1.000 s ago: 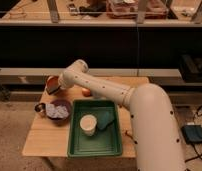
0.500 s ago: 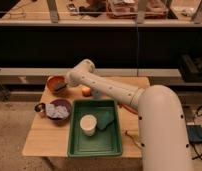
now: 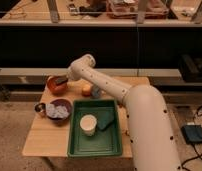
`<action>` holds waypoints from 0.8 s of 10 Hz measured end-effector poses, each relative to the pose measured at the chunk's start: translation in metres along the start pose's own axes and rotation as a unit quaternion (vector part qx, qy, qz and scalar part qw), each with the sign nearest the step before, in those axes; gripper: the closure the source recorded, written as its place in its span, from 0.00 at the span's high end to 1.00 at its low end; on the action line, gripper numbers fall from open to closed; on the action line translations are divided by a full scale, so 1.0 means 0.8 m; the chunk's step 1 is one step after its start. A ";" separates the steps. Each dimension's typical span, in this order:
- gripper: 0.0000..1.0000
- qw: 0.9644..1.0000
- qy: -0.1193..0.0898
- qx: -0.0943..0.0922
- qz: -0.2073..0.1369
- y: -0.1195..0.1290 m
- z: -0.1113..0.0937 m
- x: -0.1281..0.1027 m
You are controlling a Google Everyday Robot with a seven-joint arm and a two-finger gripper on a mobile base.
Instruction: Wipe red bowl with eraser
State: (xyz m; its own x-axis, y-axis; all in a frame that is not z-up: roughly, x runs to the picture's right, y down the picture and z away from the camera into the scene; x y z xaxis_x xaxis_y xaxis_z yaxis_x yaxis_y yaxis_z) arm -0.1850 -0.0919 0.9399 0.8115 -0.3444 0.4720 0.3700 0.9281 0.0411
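Hovering at the one red bowl (image 3: pixel 53 88) is the gripper (image 3: pixel 62 80); I cannot tell its grip. One green tray (image 3: pixel 73 144) holds one white cup (image 3: pixel 87 124).

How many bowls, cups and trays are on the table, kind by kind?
Bowls: 2, the red bowl and the purple bowl
Trays: 1, the tray
Cups: 2, the white cup in the tray and the metal cup left of the purple bowl
Total: 5
The gripper is at the red bowl's rim.
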 end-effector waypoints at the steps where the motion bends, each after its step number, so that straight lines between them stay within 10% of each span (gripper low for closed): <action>1: 0.00 1.000 0.000 -0.001 0.003 -0.004 0.007 0.008; 8: 0.00 0.999 -0.028 0.008 -0.027 -0.053 0.059 -0.012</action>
State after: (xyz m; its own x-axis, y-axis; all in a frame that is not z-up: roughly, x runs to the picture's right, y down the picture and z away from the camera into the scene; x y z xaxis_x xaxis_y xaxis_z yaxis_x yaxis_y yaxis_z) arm -0.2296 -0.1216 0.9753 0.7635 -0.3863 0.5175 0.4057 0.9104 0.0811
